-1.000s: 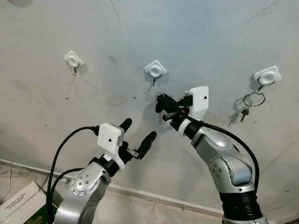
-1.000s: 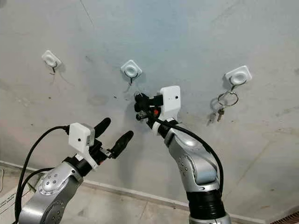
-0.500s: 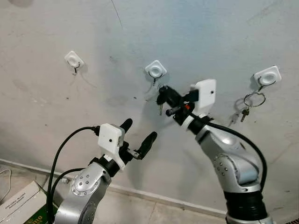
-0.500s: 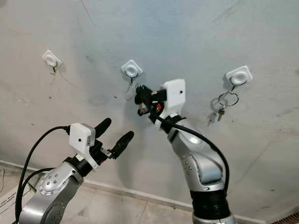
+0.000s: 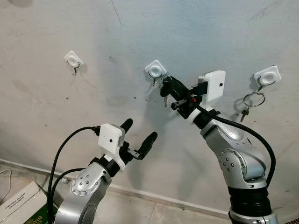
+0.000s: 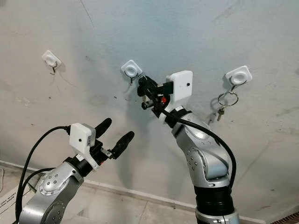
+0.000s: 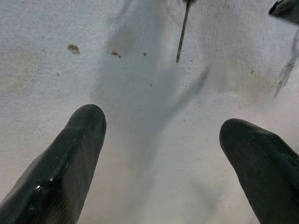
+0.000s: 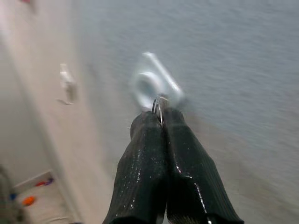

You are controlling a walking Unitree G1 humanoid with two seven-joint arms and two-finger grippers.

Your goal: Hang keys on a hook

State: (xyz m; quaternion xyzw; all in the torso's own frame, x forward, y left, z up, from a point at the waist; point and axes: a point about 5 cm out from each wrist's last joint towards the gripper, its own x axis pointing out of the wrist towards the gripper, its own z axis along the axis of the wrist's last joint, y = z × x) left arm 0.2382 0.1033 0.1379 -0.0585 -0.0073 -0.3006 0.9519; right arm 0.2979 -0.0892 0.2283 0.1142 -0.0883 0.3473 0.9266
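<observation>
The right gripper (image 5: 167, 86) is raised to the wall, its fingers (image 8: 159, 140) pressed together on the ring (image 8: 157, 105) of a small set of keys (image 5: 164, 99). The ring pokes out just past the fingertips, right at the middle hook (image 5: 154, 71), and one key hangs below the fingers, close to the wall. Whether the ring has caught the hook's wire yet cannot be made out; the right wrist view is blurred.

The keys look light, hard and a little slippery: thin metal on a stiff wire ring, with the key free to swing under it. The ring is the sensible place to hold, pinched on its side so the open loop stays clear to slip over the hook. Held that way it could twist between the fingers if it drags on the hook, so the approach probably wants to be slow and straight.

The right arm (image 5: 233, 158) rises from the lower right, elbow bent, forearm slanting up and left toward the wall, wrist tipped so the fingers point at the hook.

The left gripper (image 5: 138, 135) sits lower and to the left, well apart from the wall hooks, its fingers spread wide and holding nothing. Another key ring (image 5: 252, 99) hangs on the right hook (image 5: 266, 76); the left hook (image 5: 74, 60) is bare.
</observation>
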